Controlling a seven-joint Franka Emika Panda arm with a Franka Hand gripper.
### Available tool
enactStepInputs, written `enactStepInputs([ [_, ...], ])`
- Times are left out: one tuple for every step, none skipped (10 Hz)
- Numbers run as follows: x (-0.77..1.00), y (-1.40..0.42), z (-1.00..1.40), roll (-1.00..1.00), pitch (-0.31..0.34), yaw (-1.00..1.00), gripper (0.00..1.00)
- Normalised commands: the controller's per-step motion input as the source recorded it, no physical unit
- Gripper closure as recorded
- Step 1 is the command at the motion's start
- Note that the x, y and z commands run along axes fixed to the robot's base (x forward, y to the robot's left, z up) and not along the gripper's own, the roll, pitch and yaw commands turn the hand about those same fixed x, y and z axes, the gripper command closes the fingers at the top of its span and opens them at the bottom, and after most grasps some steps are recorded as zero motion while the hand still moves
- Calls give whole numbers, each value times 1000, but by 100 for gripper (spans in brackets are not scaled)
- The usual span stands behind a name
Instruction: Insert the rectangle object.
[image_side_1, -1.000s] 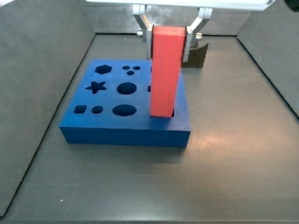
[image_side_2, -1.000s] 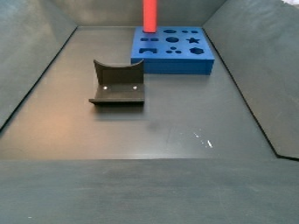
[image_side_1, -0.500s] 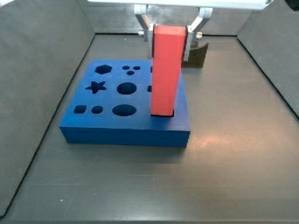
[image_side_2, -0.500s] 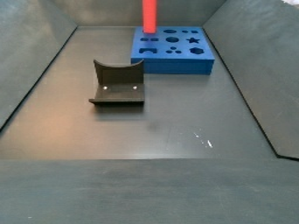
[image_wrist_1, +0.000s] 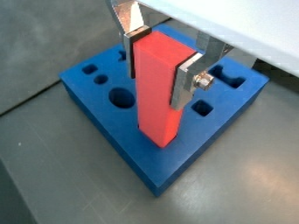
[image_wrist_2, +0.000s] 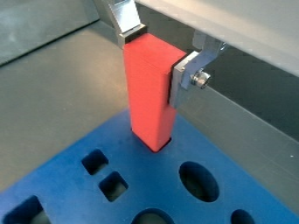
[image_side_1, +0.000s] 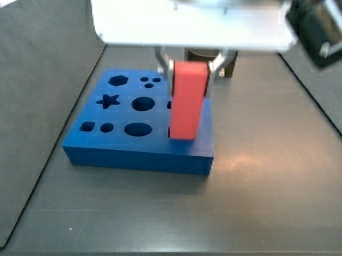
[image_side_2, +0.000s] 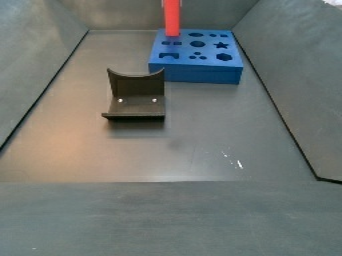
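The rectangle object (image_wrist_1: 158, 92) is a tall red block, held upright. My gripper (image_wrist_1: 158, 61) is shut on its upper part, one silver finger (image_wrist_1: 184, 80) on each side. It shows the same in both wrist views (image_wrist_2: 152, 87). The block's lower end meets the blue board (image_wrist_1: 111, 118) with shaped holes, near the board's edge. How deep it sits I cannot tell. In a side view the gripper (image_side_1: 194, 60) hangs under a white mount over the block (image_side_1: 187, 105) at the board's (image_side_1: 127, 150) right side. The other side view shows the block (image_side_2: 171, 15) and the board (image_side_2: 201, 62).
A dark grey curved holder (image_side_2: 134, 95) stands on the dark floor, apart from the board. Sloping grey walls (image_side_2: 40, 80) close the workspace in on both sides. The board has round, star and square holes (image_side_1: 112, 99).
The gripper and its white mount have come down into a side view. Less of the red block shows above the board. The board has shifted slightly; the holder has not moved.
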Motion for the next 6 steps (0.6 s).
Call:
enactStepInputs([
  [337,-34,-443,-41,24,-29,100],
  [389,0,-466,-7,33,34,100],
  [254,0,-369,-6,0,220,100],
  [66,0,-103,-67,-36,0,100],
  [49,0,0,0,24,0,100],
  [0,0,0,0,0,0,100],
])
